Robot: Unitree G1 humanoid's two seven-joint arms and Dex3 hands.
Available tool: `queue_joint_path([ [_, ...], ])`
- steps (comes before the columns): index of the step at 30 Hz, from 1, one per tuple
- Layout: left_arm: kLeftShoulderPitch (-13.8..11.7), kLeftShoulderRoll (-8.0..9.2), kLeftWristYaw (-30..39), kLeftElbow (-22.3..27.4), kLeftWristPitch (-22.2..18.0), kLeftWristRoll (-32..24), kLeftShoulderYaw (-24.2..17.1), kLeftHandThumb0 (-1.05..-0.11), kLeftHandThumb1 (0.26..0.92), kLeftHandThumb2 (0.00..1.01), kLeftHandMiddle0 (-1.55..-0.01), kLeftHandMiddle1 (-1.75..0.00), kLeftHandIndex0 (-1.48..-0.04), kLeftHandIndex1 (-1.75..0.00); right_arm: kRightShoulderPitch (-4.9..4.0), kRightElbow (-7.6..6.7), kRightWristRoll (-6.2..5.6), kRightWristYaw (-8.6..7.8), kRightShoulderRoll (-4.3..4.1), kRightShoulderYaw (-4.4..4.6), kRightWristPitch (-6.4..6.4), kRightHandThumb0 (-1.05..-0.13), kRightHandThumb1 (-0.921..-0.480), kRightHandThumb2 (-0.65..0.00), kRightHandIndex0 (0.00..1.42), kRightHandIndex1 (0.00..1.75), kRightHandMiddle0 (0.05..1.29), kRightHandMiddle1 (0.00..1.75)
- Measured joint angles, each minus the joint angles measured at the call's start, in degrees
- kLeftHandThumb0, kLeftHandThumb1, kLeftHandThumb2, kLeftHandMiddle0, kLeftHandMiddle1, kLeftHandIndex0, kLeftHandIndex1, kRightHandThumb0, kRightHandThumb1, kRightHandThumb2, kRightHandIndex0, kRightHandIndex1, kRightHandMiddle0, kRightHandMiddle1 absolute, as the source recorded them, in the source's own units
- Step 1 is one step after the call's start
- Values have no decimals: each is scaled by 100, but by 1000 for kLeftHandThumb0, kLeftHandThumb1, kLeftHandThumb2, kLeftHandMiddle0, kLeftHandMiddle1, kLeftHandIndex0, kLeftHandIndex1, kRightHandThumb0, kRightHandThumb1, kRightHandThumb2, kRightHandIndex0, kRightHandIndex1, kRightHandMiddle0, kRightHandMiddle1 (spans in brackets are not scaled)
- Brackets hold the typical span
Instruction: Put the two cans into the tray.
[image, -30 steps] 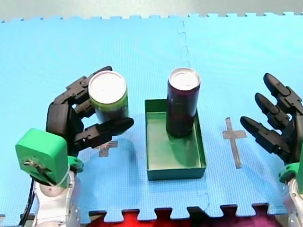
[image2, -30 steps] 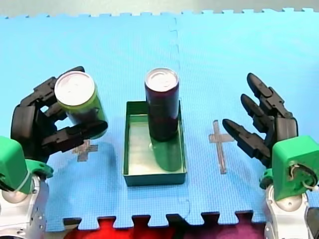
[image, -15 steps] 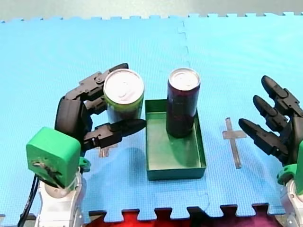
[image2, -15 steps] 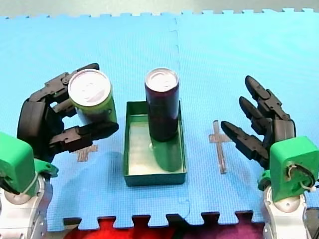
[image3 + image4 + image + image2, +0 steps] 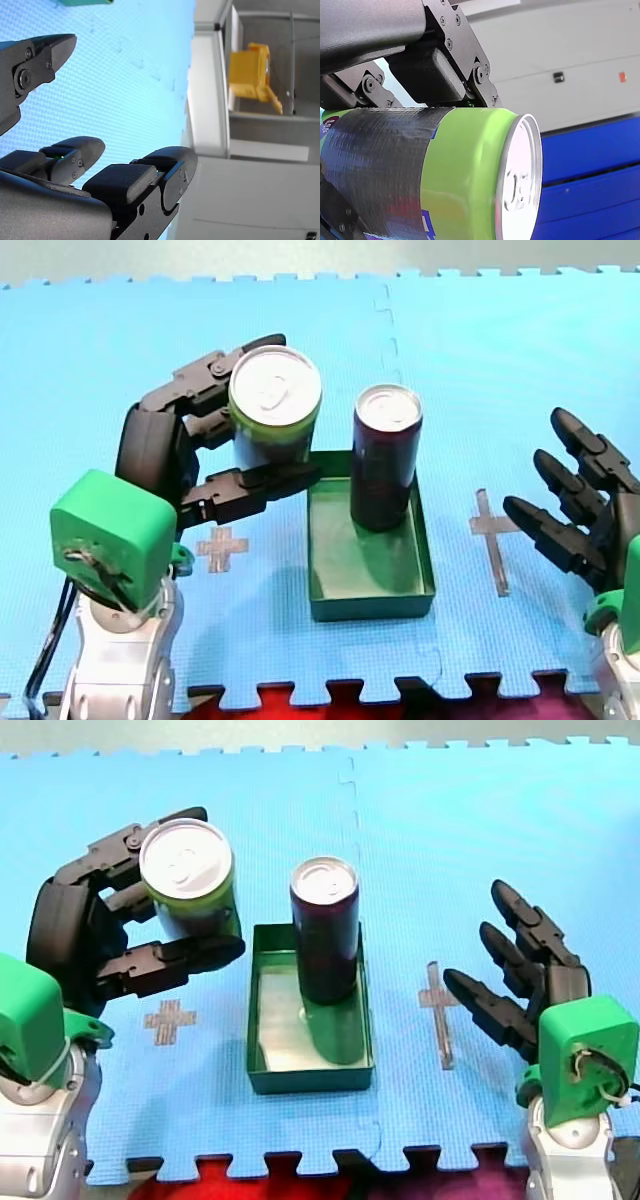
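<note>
Three fingers [image 5: 205, 372] of the left hand [image 5: 190, 450] close around the green can [image 5: 272, 415], gripping it by its side. We see this can held upright above the mat, its long axis vertical and its silver top facing up, just beside the far left corner of the tray [image 5: 370, 590]. In the second wrist view the same can [image 5: 470, 175] shows its pull-tab end.

The dark can [image 5: 385, 465] stands upright in the far end of the green tray. Our right hand [image 5: 580, 510] holds nothing, uncurled, well to the tray's right.

Everything sits on a blue foam mat [image 5: 120, 330] marked with two tape crosses [image 5: 222, 547]. Beyond it we see a grey wall [image 5: 590, 65], a blue panel [image 5: 600, 170] and, in the first wrist view, a yellow object [image 5: 252, 77].
</note>
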State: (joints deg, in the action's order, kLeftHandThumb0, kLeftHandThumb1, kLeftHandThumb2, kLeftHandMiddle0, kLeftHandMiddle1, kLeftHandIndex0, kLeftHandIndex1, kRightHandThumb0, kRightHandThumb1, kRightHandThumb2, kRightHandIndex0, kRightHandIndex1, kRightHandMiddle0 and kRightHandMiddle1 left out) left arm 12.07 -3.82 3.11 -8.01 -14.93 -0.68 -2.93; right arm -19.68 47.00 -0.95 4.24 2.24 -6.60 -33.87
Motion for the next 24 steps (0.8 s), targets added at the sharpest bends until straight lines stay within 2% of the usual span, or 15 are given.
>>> queue_joint_path([
  [7,20,22,77,87,59,-134,98,-408,704,3,-1379,-4,-1246,-1,-30,69,-2,4,1,-2,-1,-730,-709,-1,596,0,578,1],
  [12,-9,-79,125,92,129,-202,262,-401,709,4,-1380,-3,-1242,0,-41,98,-14,1,1,-8,-10,-728,-709,0,595,0,578,0],
  [15,-22,-136,380,-87,104,-379,369,-396,711,3,-1381,-3,-1243,0,-41,103,-16,3,1,-15,-25,-726,-709,0,596,0,578,0],
  [19,-61,-200,474,-226,88,-400,491,-394,714,3,-1384,-3,-1242,0,-38,98,-19,15,0,-30,-30,-722,-708,0,598,1,580,1],
  [24,-64,-250,376,-263,80,-289,577,-394,715,2,-1386,-3,-1242,0,7,5,-18,25,-11,-41,-40,-721,-707,0,600,2,580,1],
])
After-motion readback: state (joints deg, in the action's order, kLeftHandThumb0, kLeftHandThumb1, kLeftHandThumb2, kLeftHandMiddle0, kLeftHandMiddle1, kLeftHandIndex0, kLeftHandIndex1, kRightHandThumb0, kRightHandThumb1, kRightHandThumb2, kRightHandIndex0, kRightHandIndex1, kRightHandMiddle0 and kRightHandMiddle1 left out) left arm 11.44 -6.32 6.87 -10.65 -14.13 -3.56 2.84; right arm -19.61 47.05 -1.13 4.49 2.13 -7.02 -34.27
